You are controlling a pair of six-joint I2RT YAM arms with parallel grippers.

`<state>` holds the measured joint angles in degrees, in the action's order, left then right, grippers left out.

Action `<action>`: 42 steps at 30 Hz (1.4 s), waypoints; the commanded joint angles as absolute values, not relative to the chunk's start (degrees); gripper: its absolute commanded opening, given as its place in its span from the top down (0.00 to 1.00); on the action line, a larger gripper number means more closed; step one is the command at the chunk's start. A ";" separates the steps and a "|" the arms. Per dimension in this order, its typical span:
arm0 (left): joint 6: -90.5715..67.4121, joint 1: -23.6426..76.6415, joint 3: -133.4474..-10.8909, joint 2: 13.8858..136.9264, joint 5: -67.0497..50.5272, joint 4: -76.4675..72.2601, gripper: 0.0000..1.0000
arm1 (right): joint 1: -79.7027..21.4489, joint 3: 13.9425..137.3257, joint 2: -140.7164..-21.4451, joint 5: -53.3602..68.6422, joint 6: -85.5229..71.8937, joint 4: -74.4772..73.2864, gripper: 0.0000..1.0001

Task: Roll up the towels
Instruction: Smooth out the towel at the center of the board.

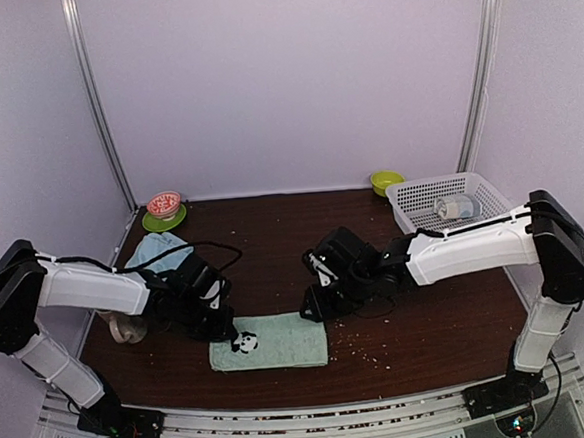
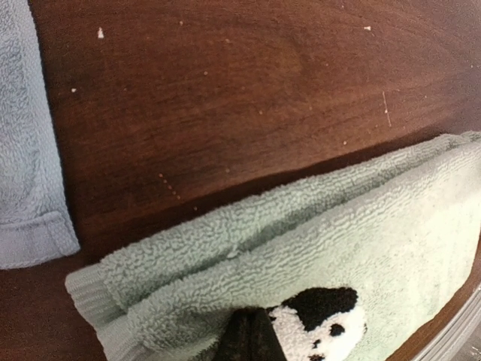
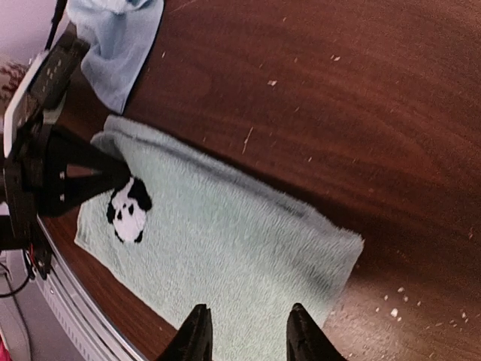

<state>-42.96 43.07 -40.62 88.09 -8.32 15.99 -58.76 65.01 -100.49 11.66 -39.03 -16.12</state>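
The pale green towel [image 1: 276, 345] lies flat near the table's front edge, folded double, its panda mark [image 1: 245, 343] at the left end. My left gripper [image 1: 226, 330] is shut, its tips [image 2: 252, 335] pressed onto the towel [image 2: 338, 226] just beside the panda mark [image 2: 319, 320]. I cannot tell whether cloth is pinched between them. My right gripper [image 3: 248, 331] is open and hangs over the right end of the green towel [image 3: 225, 241], nothing between its fingers. The light blue towel [image 1: 159, 250] lies apart at the far left, partly under the left arm.
At the back right stands a white basket [image 1: 411, 203] with a clear bottle [image 1: 456, 208] in it, and a green bowl [image 1: 386, 181] beside it. A red-patterned bowl [image 1: 164, 203] on a green plate is at the back left. A beige mug [image 1: 126, 328] sits under the left arm.
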 commanded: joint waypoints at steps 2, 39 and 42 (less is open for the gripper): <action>-42.87 42.82 -38.14 87.94 -5.40 16.77 1.00 | -55.70 65.69 -104.98 13.34 -41.27 -12.75 0.67; -44.57 55.90 -64.22 108.01 -6.00 16.63 1.00 | -38.76 52.66 -90.92 3.32 -33.48 -29.43 0.61; -43.44 55.86 -64.43 106.90 -5.04 18.34 0.98 | -39.98 49.66 -85.18 4.34 -37.34 -27.06 0.53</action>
<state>-45.12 56.18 -63.31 107.92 -7.07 14.57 -38.63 52.01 -92.05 4.01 -33.69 -27.70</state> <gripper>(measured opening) 0.001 0.434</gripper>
